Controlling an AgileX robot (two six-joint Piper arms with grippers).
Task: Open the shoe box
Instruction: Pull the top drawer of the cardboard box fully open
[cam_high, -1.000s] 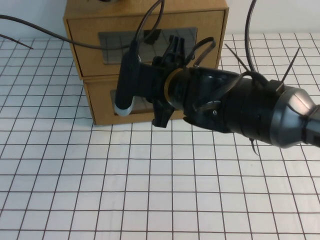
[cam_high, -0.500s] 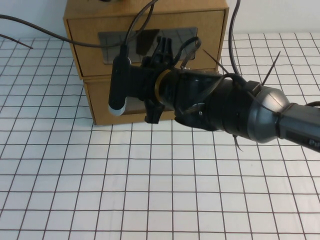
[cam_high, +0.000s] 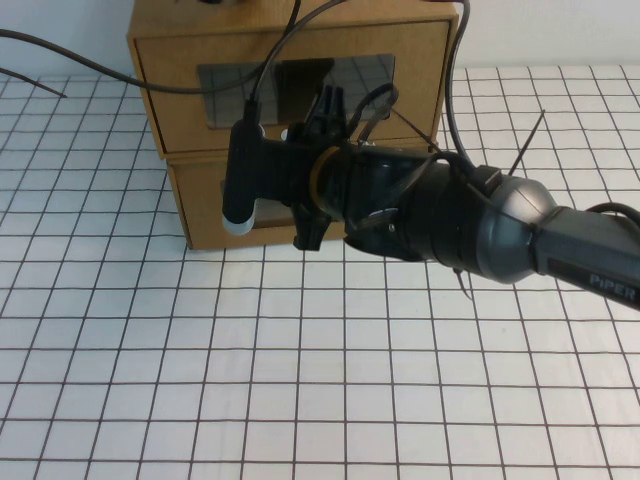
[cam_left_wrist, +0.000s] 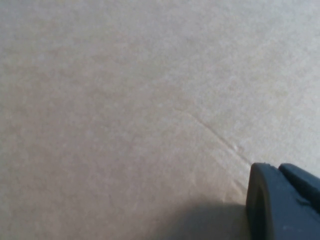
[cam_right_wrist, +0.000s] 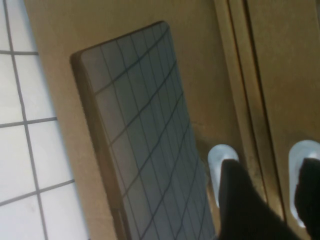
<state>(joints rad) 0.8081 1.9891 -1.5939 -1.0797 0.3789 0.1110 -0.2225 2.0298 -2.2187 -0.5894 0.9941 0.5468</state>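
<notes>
High view has the right arm (cam_high: 480, 225) reaching a little farther left and nearer the box fronts than a second ago. Its right gripper (cam_high: 328, 105) now sits in front of the two stacked boxes at the far edge of the grid-lined counter (cam_high: 300, 380). The upper shoe box (cam_high: 420, 60) rests on the lower shoe box (cam_high: 200, 215), and both look fully closed.

Through that second the gripper has stayed spread wide with nothing in it. From the right wrist view, its two dark fingers (cam_right_wrist: 240, 200) hang just short of a pair of pale oval cut-outs (cam_right_wrist: 222, 155), one on each side of the seam between the boxes, next to the lower box's clear window (cam_right_wrist: 140, 125). I read this as the end of the approach: the gripper is lined up on the pull points but has not hooked or pinched either one, so opening has not started.

Left wrist view is filled by plain cardboard (cam_left_wrist: 125, 100) very close up, with a corner of the left gripper (cam_left_wrist: 282, 200) beside it. Whether that gripper is open or closed I cannot tell.

Only one word can be read, "PIPER", in pale letters on the right arm's casing. The boxes carry no brand or label that I can make out.
</notes>
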